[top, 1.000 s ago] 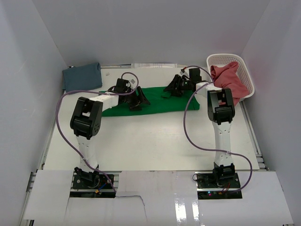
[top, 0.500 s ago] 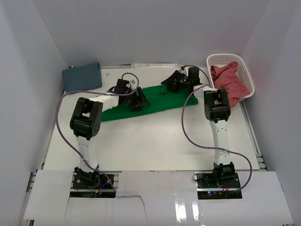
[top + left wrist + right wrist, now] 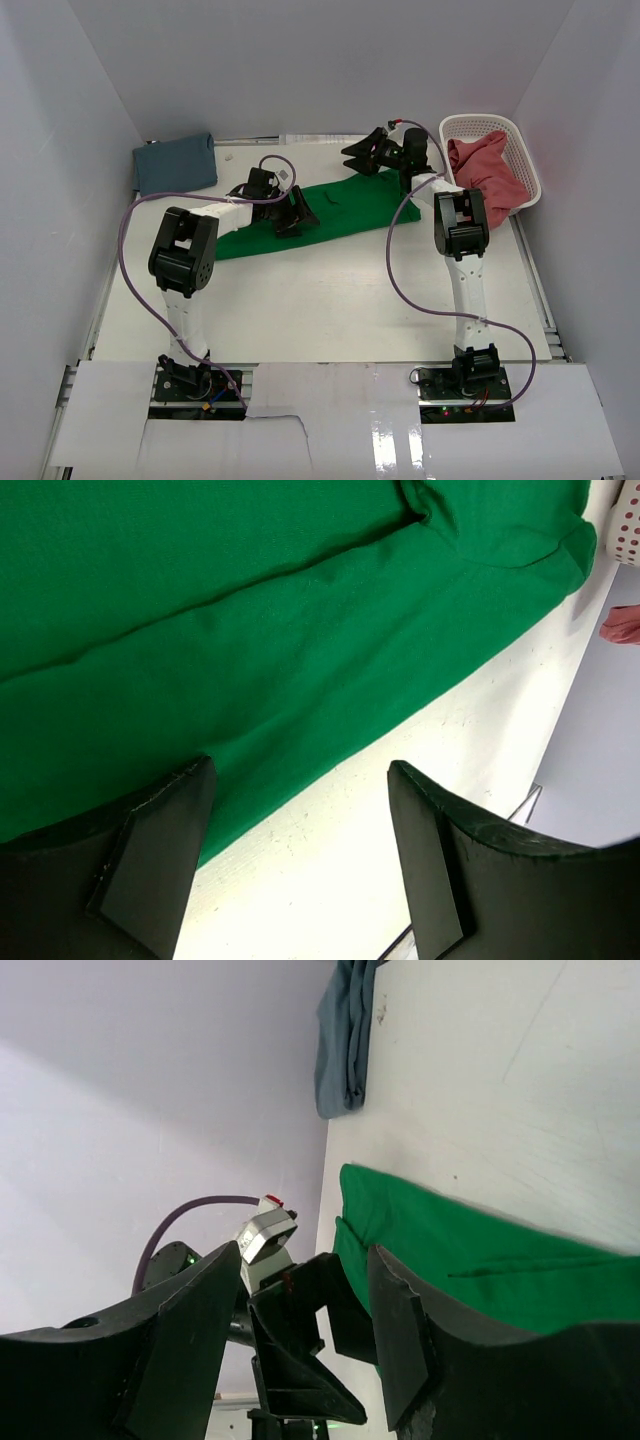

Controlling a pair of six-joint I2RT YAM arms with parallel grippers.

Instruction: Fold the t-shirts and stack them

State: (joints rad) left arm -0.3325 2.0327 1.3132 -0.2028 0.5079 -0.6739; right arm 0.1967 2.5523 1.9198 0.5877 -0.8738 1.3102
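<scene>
The green t-shirt [image 3: 345, 208] lies folded in a long slanted strip across the back half of the table [image 3: 320, 300]. My left gripper [image 3: 297, 218] hovers low over its middle, open, with the shirt's near edge [image 3: 300, 700] and bare table between the fingers [image 3: 165, 840]. My right gripper [image 3: 358, 160] is lifted above the shirt's far right end, open and empty; in its wrist view the green shirt [image 3: 490, 1255] lies below. The blue t-shirt [image 3: 175, 163] sits folded in the back left corner. The red t-shirt [image 3: 485, 175] is heaped in the basket [image 3: 480, 122].
The white lattice basket stands at the back right against the wall. White walls close in the table on three sides. Purple cables [image 3: 400, 270] loop off both arms. In the right wrist view the left arm's gripper [image 3: 300, 1360] shows between my fingers.
My right gripper has risen and moved toward the back wall, off the green shirt. The shirt's right end has shifted toward the back, so it now lies slanted. The left gripper stays put.
</scene>
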